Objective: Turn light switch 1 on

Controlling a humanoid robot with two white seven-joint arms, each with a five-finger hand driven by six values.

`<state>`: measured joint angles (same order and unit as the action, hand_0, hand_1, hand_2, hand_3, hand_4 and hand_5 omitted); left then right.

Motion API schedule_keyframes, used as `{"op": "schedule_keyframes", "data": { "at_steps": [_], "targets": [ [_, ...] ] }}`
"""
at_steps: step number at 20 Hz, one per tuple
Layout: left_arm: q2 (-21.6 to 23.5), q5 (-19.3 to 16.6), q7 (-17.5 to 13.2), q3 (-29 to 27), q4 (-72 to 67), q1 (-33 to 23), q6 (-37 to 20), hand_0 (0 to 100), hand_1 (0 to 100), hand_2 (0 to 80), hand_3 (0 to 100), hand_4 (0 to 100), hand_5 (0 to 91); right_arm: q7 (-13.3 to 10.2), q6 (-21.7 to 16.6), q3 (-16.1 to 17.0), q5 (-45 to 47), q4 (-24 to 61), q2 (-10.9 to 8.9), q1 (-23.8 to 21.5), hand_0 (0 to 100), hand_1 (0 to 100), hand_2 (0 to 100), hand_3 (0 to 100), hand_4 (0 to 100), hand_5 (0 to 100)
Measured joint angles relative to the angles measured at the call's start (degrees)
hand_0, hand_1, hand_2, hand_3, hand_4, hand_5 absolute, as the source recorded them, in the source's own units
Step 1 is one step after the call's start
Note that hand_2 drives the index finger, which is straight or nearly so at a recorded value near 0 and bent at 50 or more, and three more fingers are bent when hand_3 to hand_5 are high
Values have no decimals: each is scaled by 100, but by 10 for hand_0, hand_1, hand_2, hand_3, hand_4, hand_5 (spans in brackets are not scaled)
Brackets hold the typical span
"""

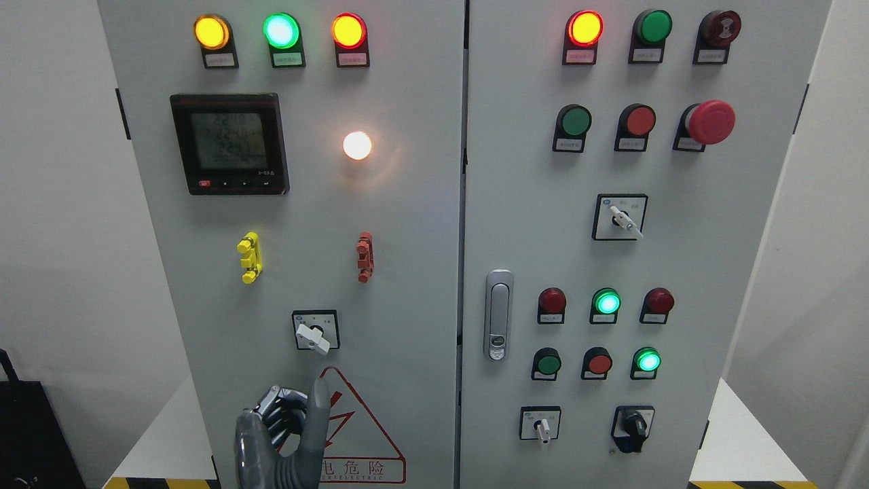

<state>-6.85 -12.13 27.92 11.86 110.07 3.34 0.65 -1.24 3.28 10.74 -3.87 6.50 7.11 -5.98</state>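
Below the white rotary switch (pixel 313 337), left hand (pixel 282 435): grey, glossy, wrist cut off by frame; thumb raised, other fingers (pixel 285 407) curled, grasping nothing.

Pale grey cabinet (pixel 407 272) with two doors. Top left row of lamps: amber lamp (pixel 211 32), glowing green lamp (pixel 281 30), orange lamp with red rim (pixel 349 30). Black meter (pixel 229 144) with grey-green screen. Warm white bulb (pixel 357 145) lit beside it. Yellow clip (pixel 249 257) and red-brown clip (pixel 365 257) lower down. White knob on black-framed switch (pixel 316 331). Red-outlined warning triangle (pixel 360 428) with red lightning bolt. Dark grey hand (pixel 285 435) at near left. Bright red mushroom button (pixel 710 122) on right door. Yellow-and-black striped tape (pixel 163 483) along near edge.
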Motion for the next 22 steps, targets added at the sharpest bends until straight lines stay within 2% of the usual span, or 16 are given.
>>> {"op": "schedule_keyframes", "data": {
  "at_steps": [2,4,5,6,7,8,10,11,12,18,22],
  "targets": [
    [54,-2,-87,-41,-147,-421,-724,40,234,635,1000,1000,845,0,0,1,0,0,0,0,0,0,0,0,0,0],
    [128,-1,-251,-111,-387,-827,-1474,41,216,544,917,958,803,0,0,1,0,0,0,0,0,0,0,0,0,0],
    [177,4,-298,-156,-567,-1026,-1757,41,213,528,886,946,784,0,0,1,0,0,0,0,0,0,0,0,0,0],
    [222,25,-347,-200,-776,-1189,-1997,37,200,480,818,904,718,0,0,1,0,0,0,0,0,0,0,0,0,0],
    [259,62,-377,-239,-1000,-1315,-2174,40,191,433,741,854,598,0,0,1,0,0,0,0,0,0,0,0,0,0],
    [297,114,-439,-280,-1279,-1431,-2330,43,189,409,704,824,547,0,0,1,0,0,0,0,0,0,0,0,0,0],
    [361,262,-679,-349,-1924,-1610,-2605,49,169,295,553,668,381,0,0,1,0,0,0,0,0,0,0,0,0,0],
    [392,332,-801,-373,-2286,-1677,-2675,50,160,277,525,641,348,0,0,1,0,-1,0,0,0,0,0,0,0,0],
    [416,401,-927,-394,-2672,-1729,-2752,54,143,218,452,568,238,0,0,1,0,0,0,0,0,0,0,0,0,0],
    [454,616,-1603,-422,-5039,-1855,-2862,67,68,62,271,387,64,0,0,1,0,0,0,0,0,0,0,0,0,0],
    [442,683,-1863,-424,-6358,-1806,-2028,107,52,5,177,286,0,-1,0,1,0,-1,-1,0,0,0,0,0,0,0]
  ]
}}
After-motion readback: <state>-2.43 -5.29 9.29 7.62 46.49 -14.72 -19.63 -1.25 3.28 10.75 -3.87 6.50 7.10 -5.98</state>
